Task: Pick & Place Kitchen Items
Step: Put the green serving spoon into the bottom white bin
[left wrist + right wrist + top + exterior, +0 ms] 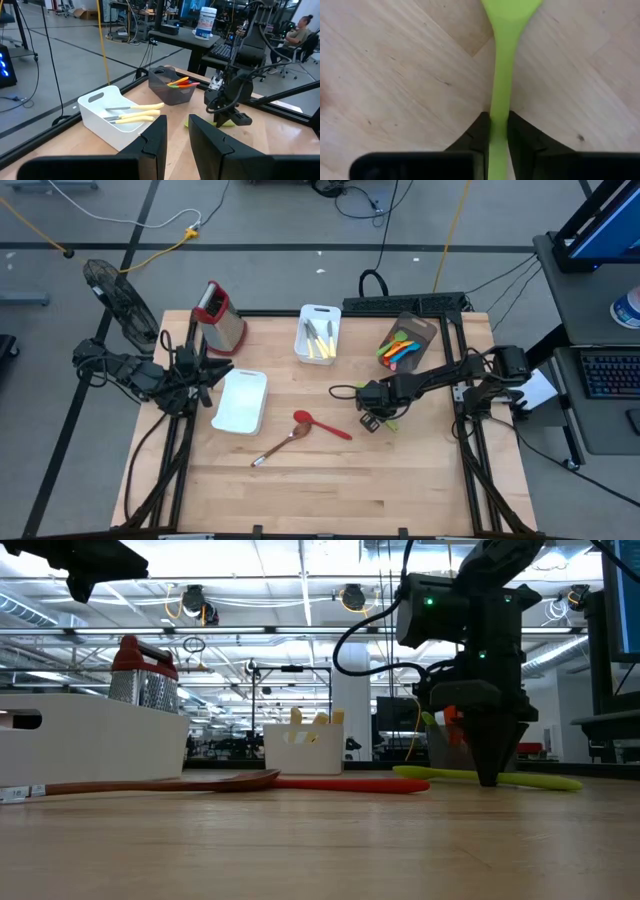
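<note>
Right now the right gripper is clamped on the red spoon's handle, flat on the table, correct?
Not red. The right gripper is clamped on the green utensil, flat on the table, as the right wrist view shows. The red spoon lies apart, untouched.

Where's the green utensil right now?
The green utensil lies flat on the table's right half, its handle pinched in the right hand, just right of the red spoon and below the grey bin.
</note>
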Robot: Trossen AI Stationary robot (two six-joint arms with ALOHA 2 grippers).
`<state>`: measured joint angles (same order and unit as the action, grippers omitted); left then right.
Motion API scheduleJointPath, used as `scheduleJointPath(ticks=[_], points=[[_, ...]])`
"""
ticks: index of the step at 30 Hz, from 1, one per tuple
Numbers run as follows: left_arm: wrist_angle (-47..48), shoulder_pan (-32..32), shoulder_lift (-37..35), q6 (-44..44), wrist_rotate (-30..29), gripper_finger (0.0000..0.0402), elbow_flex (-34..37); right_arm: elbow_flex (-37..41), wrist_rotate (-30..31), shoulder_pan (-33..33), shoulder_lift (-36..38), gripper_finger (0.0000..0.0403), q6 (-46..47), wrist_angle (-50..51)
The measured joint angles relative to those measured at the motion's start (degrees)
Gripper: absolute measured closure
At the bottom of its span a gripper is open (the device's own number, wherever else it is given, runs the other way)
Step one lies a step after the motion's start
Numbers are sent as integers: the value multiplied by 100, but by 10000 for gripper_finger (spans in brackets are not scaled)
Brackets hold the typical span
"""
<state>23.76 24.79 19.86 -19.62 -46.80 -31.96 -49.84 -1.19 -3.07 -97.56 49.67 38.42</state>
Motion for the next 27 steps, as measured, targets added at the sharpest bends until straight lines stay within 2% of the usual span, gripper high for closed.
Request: scheduleJointPath(ticks=[11, 14, 17, 21, 27], points=[[-1, -2, 2, -15, 32, 321, 1, -207, -363, -66, 272, 369, 22, -288], [-1, -1, 0, -16, 30, 321, 0, -273, -822, -70, 537, 369, 61, -291], [3, -1, 0, -15, 30, 321, 2, -321, -1056, -44, 850, 369, 197, -734], [-3, -1, -2, -17, 51, 321, 2, -313, -1063, -34, 1115, 369, 347, -1175], [-34, 0, 2, -210, 92, 321, 2, -334, -1162, -33, 1374, 369, 525, -2489]])
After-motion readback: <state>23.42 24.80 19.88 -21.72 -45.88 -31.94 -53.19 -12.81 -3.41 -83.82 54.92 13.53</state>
